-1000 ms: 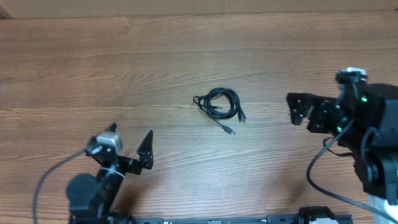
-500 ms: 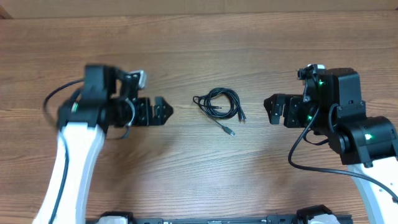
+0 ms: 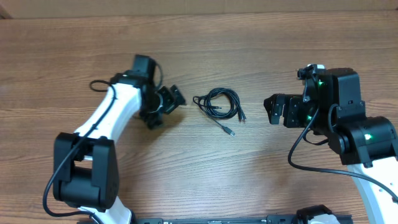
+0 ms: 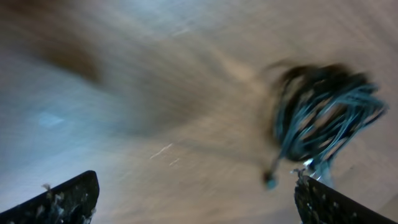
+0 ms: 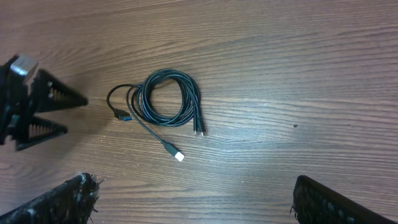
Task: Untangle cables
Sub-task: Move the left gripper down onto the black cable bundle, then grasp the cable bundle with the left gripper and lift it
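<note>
The cables (image 3: 217, 102) lie as one small coil of thin black cord in the middle of the wooden table (image 3: 261, 43), with a silver-tipped plug (image 3: 231, 131) trailing toward the front. My left gripper (image 3: 169, 107) is open just left of the coil, pointing at it and not touching it. The left wrist view is blurred; the cables (image 4: 323, 112) show up right, beyond the open left gripper (image 4: 196, 199). My right gripper (image 3: 270, 110) is open a short way right of the coil. In the right wrist view the cables (image 5: 168, 99) lie ahead of the open right gripper (image 5: 196, 202), which holds nothing.
The left gripper (image 5: 37, 112) shows at the left edge of the right wrist view, facing the coil. Thick black wires run along both arms. Bare wood surrounds the coil on all sides.
The left arm has swung up from the front left and now points at the coil from close by. The right arm moved in toward the coil earlier and has held still since.
</note>
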Available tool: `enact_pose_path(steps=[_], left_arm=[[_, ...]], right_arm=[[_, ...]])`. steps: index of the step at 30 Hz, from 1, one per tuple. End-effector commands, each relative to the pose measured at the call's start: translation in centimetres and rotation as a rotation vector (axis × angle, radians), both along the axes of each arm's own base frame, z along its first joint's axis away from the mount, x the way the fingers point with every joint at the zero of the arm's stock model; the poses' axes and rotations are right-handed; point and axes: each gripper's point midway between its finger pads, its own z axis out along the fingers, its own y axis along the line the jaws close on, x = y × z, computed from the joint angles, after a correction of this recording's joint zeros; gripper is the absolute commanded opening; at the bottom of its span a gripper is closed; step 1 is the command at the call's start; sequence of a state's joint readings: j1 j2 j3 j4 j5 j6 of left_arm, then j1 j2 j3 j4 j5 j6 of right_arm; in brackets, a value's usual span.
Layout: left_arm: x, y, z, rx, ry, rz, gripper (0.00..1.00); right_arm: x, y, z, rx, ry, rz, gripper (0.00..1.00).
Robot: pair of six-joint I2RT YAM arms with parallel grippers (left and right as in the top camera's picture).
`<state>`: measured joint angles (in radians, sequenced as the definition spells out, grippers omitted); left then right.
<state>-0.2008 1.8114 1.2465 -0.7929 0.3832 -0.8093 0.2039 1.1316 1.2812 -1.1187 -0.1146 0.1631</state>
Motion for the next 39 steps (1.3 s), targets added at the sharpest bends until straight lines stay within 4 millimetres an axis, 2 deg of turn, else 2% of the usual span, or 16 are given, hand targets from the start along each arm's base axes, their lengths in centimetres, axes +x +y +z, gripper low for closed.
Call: enact_pose_path(steps=[1,5,10,15,19,22,24,26,28,32,36,37,38,39], left_arm=[[2.0,-2.2,1.8,0.013,-0.097,0.045,1.0],[3.2,-2.7,2.6,0.091,-0.148,0.164,1.0],[4.3,-2.7,2.6,0.175,-0.205,0.278,1.0],[4.5,-4.0,2.2,0.081,-0.144,0.4,1.0],[5.3,-4.2,2.5,0.081,-0.192,0.366,0.98],[5.0,-4.2,2.2,0.088,-0.187,0.353,1.0],[4.8,-4.4,2.0,0.101,-0.19,0.344,0.88],[4.5,-4.7,1.8,0.122,-0.199,0.331,0.82],[4.1,-5.2,1.4,0.137,-0.199,0.316,0.83],[3.4,-6.5,0.3,0.154,-0.184,0.28,0.93],[2.9,-7.3,-1.6,0.178,-0.16,0.256,0.93],[2.8,-7.4,-2.1,0.184,-0.151,0.251,0.92],[2.7,-7.4,-2.4,0.189,-0.143,0.249,0.83],[2.6,-7.4,-2.8,0.192,-0.134,0.246,0.57]], right_arm=[[0.2,0.0,1.1,-0.002,-0.037,0.001,1.0],[0.2,0.0,1.1,-0.002,-0.036,0.002,1.0],[0.2,0.0,1.1,-0.002,-0.036,0.001,1.0],[0.2,0.0,1.1,-0.002,-0.036,0.001,1.0],[0.2,0.0,1.1,-0.002,-0.036,0.002,1.0],[0.2,0.0,1.1,-0.002,-0.036,0.002,1.0],[0.2,0.0,1.1,-0.002,-0.036,0.002,1.0],[0.2,0.0,1.1,-0.002,-0.036,0.002,1.0],[0.2,0.0,1.1,-0.002,-0.035,0.002,1.0],[0.1,0.0,1.0,-0.003,-0.031,0.002,1.0],[0.0,0.0,1.0,-0.003,-0.028,0.001,1.0],[0.0,0.0,0.9,-0.003,-0.027,0.002,1.0],[0.0,0.0,0.9,-0.003,-0.026,0.002,1.0],[0.0,0.0,0.9,-0.004,-0.026,0.002,1.0]])
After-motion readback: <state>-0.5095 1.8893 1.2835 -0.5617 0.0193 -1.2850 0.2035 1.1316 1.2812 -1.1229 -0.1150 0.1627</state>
